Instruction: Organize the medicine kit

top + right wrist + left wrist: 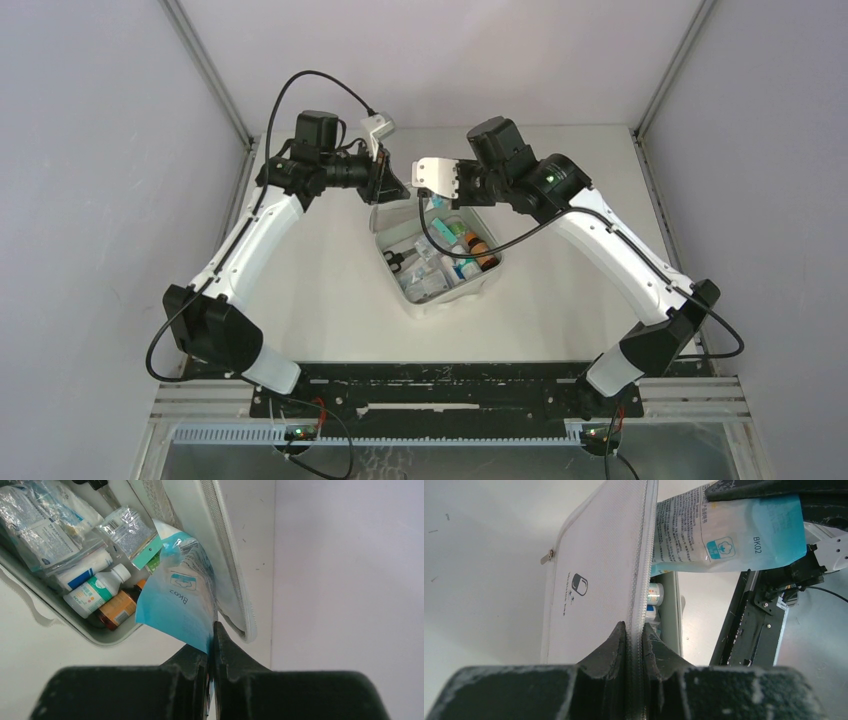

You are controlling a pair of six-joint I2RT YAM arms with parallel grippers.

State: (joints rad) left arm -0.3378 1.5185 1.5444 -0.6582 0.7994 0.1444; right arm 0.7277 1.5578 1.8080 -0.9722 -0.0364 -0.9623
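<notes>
The medicine kit [452, 298] lies open mid-table, a white soft zip case. Its lid [594, 580], with the pill logo, stands upright. My left gripper [636, 630] is shut on the lid's zipper edge; in the top view it [392, 192] is at the kit's far left corner. My right gripper [211, 642] is shut on the corner of a blue-and-white flat packet [180, 605], which hangs down over the kit's far end, next to the inside of the lid [225, 555]. The packet also shows in the left wrist view [734, 535], and my right gripper shows in the top view [433, 198].
Inside the kit lie a white and green bottle [95, 592], an amber bottle [117, 611], clear sachets [35, 527] and a small foil pack [131, 532]. Both arms meet over the kit's far side. The back wall is close behind.
</notes>
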